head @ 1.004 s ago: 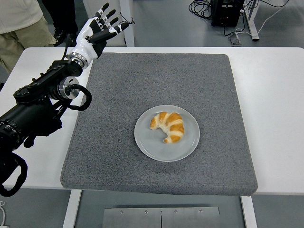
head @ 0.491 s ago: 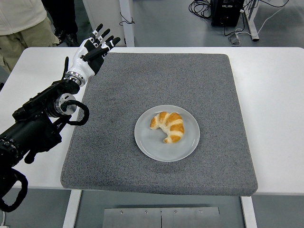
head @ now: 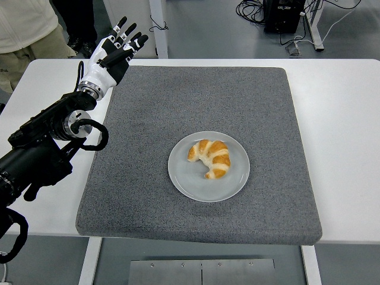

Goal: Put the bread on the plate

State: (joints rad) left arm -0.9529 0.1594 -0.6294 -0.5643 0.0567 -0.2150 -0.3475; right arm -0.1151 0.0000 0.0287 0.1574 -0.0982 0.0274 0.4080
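a: bread (head: 210,157) first — where is it?

b: it's a croissant lying on the round grey plate (head: 185,181), a bit above the plate's centre, its curved back toward 1 o'clock and its two tips pointing toward 7.

a: and the plate?

b: on the grey mat (head: 178,101), slightly toward 5 o'clock of the mat's middle. the mat covers most of the white table (head: 344,124).

a: the left hand (head: 110,56)?

b: up at 10 o'clock, over the mat's far left corner, well apart from the plate. its fingers (head: 127,38) are spread and straight, holding nothing.

a: anyone around?

b: a person (head: 27,27) stands beyond the table at 11 o'clock.
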